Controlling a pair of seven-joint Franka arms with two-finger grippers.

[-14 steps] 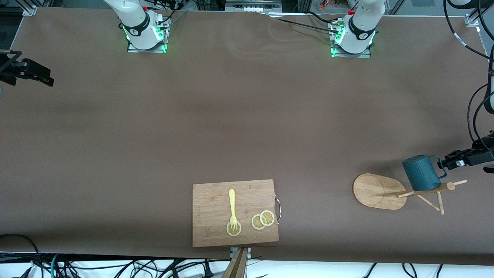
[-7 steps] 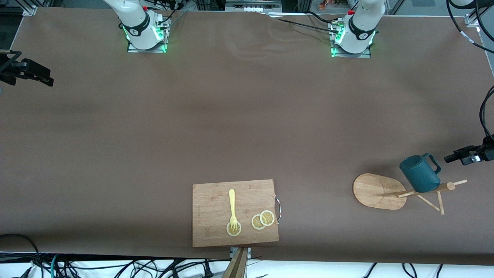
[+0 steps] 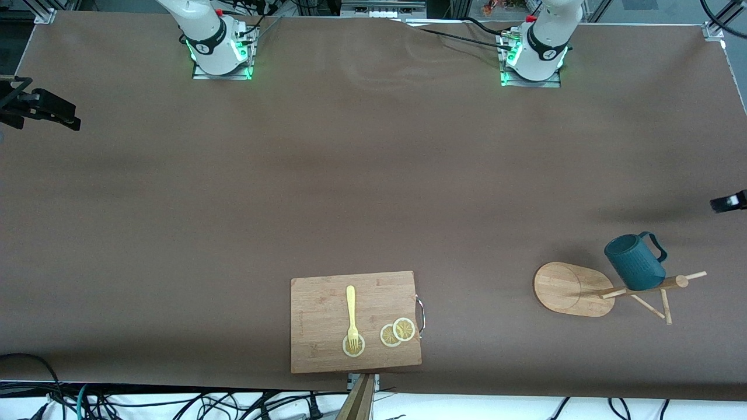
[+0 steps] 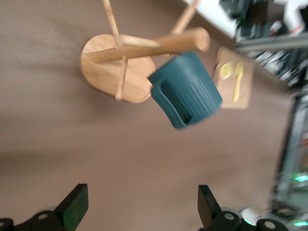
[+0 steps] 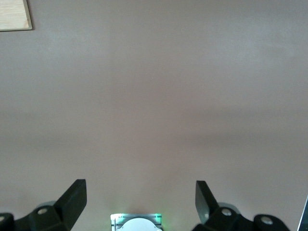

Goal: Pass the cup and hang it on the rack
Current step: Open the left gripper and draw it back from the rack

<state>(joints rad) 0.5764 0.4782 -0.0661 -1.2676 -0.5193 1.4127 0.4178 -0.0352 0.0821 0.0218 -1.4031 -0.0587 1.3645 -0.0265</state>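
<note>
One cup (image 3: pixel 634 262) hangs on the one rack (image 3: pixel 575 288), its handle hooked over a peg up by the top of the post, down at the left arm's end of the table and near the front camera's edge. The rack has an oval base, a central post and thin pegs. There is also one cutting board (image 3: pixel 318 318) near the middle of that front edge, carrying one yellow fork (image 3: pixel 351 314) and three lemon slices (image 3: pixel 397 332), one of them under the fork's tines. Two white arm bases glow green along the table's edge farthest from the front camera. The left gripper (image 4: pixel 139 207) hangs in the air over the table's left-arm end, close to the cup but apart from it, its fingers spread wide with nothing between them. The right gripper (image 5: pixel 140 199) waits over bare tabletop at the right arm's end, fingers likewise wide and holding nothing. The table (image 3: pixel 373 192) is covered in plain brown matting; loose cables trail along the floor below its front edge. I can read no writing or labels anywhere.
</note>
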